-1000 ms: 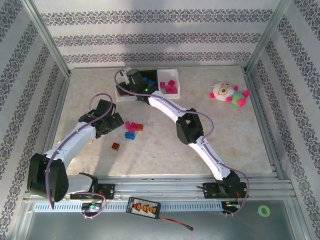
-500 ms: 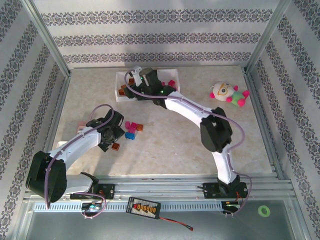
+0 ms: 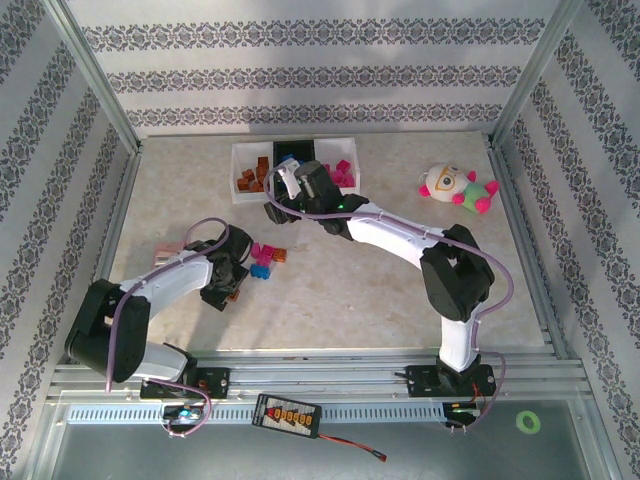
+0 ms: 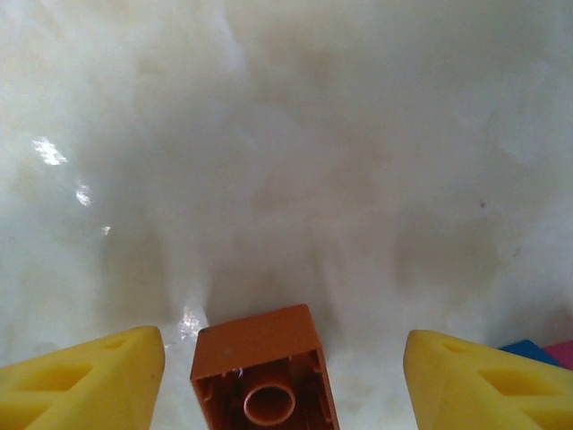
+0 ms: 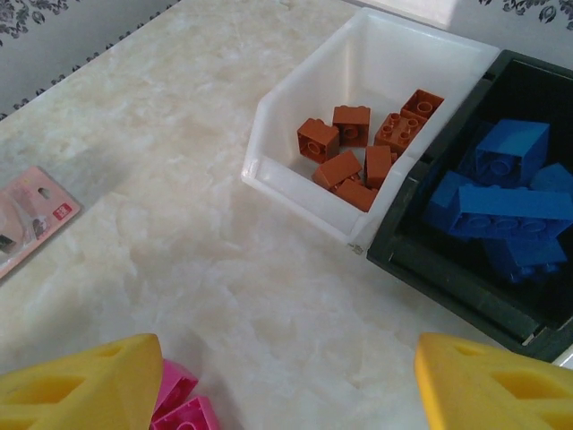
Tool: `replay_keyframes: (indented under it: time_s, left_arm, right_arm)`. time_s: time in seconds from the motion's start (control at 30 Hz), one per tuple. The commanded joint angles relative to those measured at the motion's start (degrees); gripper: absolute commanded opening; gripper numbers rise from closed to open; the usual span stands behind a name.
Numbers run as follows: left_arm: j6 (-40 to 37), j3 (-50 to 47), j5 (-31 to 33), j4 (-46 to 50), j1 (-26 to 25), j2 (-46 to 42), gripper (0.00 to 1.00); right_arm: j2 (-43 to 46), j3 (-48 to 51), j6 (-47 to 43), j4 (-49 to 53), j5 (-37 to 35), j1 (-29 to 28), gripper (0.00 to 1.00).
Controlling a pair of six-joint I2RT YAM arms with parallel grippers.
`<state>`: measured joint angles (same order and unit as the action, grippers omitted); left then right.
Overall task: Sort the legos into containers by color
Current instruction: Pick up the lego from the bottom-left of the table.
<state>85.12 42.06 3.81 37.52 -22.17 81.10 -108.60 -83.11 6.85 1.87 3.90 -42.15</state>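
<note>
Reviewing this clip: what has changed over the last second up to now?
The left claw swung nearer and came down over the lone orange-brown brick; its fingers now straddle it without touching. The right claw pulled back from above the bins toward the loose bricks, open and empty. Nothing was visibly taken or let go. Bins, bricks and plush toy stayed put.

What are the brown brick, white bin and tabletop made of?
Brown brick: likely hard moulded plastic, smooth, hollow underside with a tube. White bin: probably thin glossy plastic. Tabletop: marble-patterned, shiny highlights; stone or laminate, unclear.
</note>
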Motion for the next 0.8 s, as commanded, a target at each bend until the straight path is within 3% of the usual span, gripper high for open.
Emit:
replay_keyframes:
  time_s: [0.0, 0.13, 0.3, 0.53, 0.77]
  left_arm:
    - [1.97, 0.19, -0.83, -1.79, -0.62, 1.83, 0.66]
    - [2.33, -0.25, -1.3, -2.06, -0.57, 2.59, 0.47]
    - [0.87, 1.35, -0.47, -0.41, -0.51, 1.0, 0.34]
    - [-4.51, 7.78, 3.32, -1.07, 1.97, -1.04, 0.32]
    - [-15.2, 25.23, 5.03, -2.89, 8.45, 9.2, 0.32]
  right_arm:
    - [4.17, 1.05, -0.79, -1.96, -1.0, 0.06, 0.75]
    - [5.61, 2.1, -0.88, -1.89, -1.66, 0.15, 0.75]
    - [7.81, 3.23, -0.87, -1.65, -1.84, 0.29, 0.75]
    - [13.38, 7.99, 0.18, -1.8, -3.42, 0.36, 0.76]
    - [17.2, 12.97, 1.69, -1.8, -4.38, 1.39, 0.76]
